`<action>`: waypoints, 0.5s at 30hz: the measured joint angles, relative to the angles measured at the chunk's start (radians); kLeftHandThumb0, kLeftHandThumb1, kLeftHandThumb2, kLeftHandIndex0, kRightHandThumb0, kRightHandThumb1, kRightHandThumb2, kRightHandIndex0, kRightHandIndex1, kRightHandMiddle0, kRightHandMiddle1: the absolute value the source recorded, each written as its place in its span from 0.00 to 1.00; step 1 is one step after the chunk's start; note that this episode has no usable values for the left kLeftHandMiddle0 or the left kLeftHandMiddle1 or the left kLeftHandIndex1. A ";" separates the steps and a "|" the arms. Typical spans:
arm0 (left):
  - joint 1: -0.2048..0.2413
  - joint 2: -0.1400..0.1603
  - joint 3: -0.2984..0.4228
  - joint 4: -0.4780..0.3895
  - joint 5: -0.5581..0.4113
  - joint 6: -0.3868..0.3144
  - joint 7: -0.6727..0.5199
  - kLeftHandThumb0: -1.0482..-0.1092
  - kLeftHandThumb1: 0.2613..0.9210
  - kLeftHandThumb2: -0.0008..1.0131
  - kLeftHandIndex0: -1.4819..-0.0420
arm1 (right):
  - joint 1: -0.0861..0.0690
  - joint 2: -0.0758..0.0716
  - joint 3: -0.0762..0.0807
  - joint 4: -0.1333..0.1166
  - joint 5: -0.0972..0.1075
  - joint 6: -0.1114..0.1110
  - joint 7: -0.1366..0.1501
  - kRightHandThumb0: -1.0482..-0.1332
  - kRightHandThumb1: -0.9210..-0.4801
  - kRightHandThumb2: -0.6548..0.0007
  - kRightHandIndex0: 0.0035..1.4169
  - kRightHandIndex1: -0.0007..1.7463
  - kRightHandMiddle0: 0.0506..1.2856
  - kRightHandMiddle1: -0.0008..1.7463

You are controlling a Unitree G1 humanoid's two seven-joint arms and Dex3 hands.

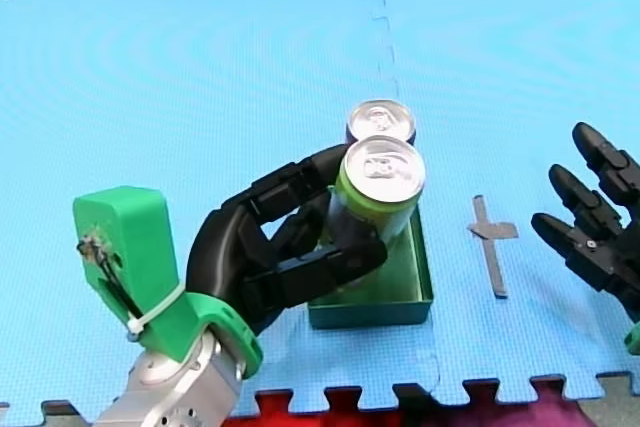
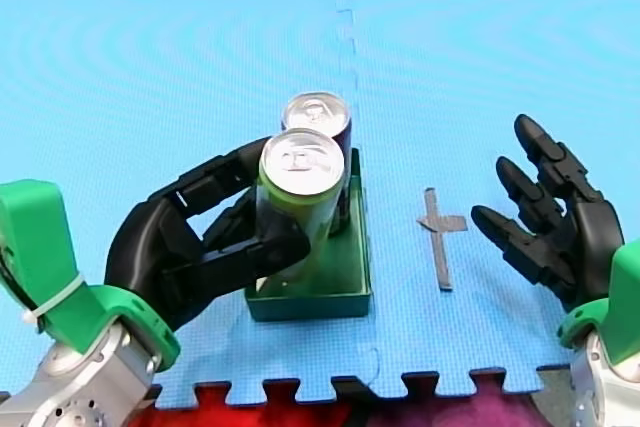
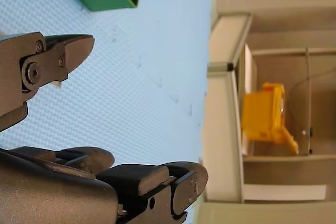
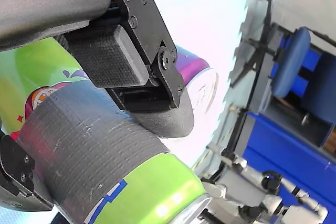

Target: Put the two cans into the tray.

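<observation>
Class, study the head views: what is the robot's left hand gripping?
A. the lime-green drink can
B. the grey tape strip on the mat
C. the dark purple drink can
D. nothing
A: the left hand wraps its black fingers round the lime-green drink can at the green rectangular tray. The dark purple drink can stands ungripped behind it, and the right hand holds nothing.

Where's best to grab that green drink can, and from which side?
Probably its round side wall, from the left, as the left hand wraps the upright green drink can. A dark purple can stands close behind; walls of the green tray crowd any low grip. The right hand is farther right.
</observation>
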 measured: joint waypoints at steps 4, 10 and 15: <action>0.000 0.000 -0.006 0.013 0.011 0.000 -0.005 0.67 0.85 0.00 0.13 | 0.000 0.000 0.001 -0.001 0.000 0.000 0.000 0.15 0.00 0.98 0.27 0.00 0.24 0.00; 0.000 -0.002 -0.010 0.025 0.021 -0.001 -0.007 0.67 0.86 0.00 0.13 | 0.000 0.000 0.002 -0.001 0.000 0.000 -0.001 0.14 0.00 0.99 0.27 0.00 0.25 0.00; -0.002 -0.004 -0.009 0.029 0.023 0.000 -0.007 0.67 0.86 0.00 0.13 | 0.000 0.000 0.003 -0.002 -0.002 0.000 -0.004 0.14 0.00 0.99 0.27 0.00 0.25 0.00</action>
